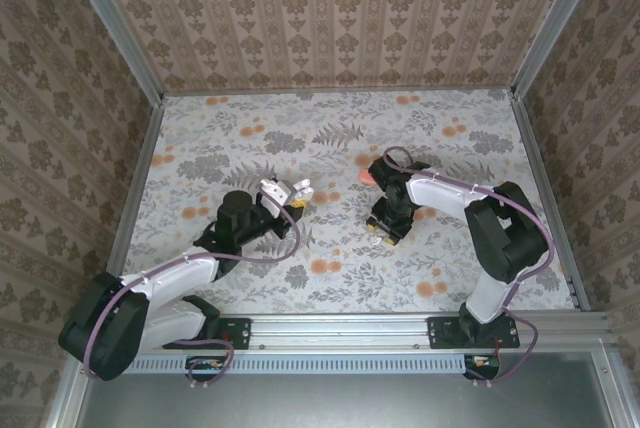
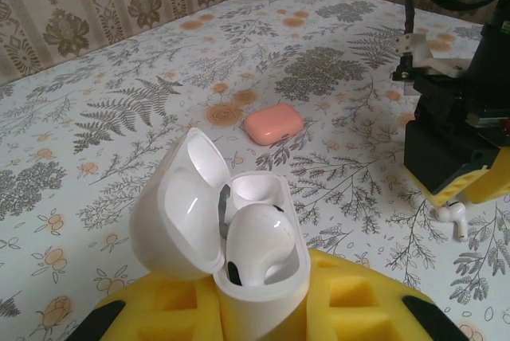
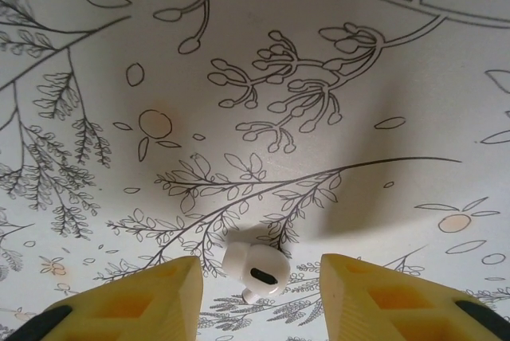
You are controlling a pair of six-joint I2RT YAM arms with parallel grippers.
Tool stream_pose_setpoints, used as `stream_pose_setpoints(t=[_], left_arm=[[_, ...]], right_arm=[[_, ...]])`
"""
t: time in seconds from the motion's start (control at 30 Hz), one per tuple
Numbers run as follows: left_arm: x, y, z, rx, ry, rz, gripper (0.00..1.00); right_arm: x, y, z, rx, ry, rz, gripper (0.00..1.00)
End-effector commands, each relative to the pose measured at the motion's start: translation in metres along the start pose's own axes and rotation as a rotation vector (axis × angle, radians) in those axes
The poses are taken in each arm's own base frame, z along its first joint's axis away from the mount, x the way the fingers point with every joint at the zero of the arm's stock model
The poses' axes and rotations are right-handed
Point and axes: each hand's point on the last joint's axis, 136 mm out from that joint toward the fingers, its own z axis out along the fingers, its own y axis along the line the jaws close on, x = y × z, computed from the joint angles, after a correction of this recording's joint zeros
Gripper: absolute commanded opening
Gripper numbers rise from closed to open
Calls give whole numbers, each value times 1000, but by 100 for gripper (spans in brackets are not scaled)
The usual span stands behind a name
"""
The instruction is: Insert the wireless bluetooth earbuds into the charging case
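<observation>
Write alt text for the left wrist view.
The left gripper holds an open white charging case between yellow fingers, one earbud seated inside. A second earbud lies on the floral table beside the right gripper.

The table (image 1: pixel 330 138) is covered by a pale surface printed with grey ferns, leafy sprigs and small orange blossoms, and this pattern is carried unbroken from the near edge to the far edge. Two small things are seen lying directly on it. An orange-pink rounded lump (image 2: pixel 273 123) is set right of the middle, in the farther half of the surface. A single white earbud (image 3: pixel 255 268) is laid on its side nearer than the lump and apart from it, with a dark oval opening turned upward.
</observation>
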Motion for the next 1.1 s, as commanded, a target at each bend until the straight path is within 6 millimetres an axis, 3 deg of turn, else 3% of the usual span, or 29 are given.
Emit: stream_pose_setpoints(t=[0.0,0.47,1.07], left_arm=[[-17,3,1,2,-50,11,5],[-17,6,1,5,-57,-7,5],[-8,8,5,4,-40,-34,5]], right_arm=[[7,3,4,9,41,21,43],[13,4,18,41,77,3,36],[4,7,-3,-12,-28,-32,27]])
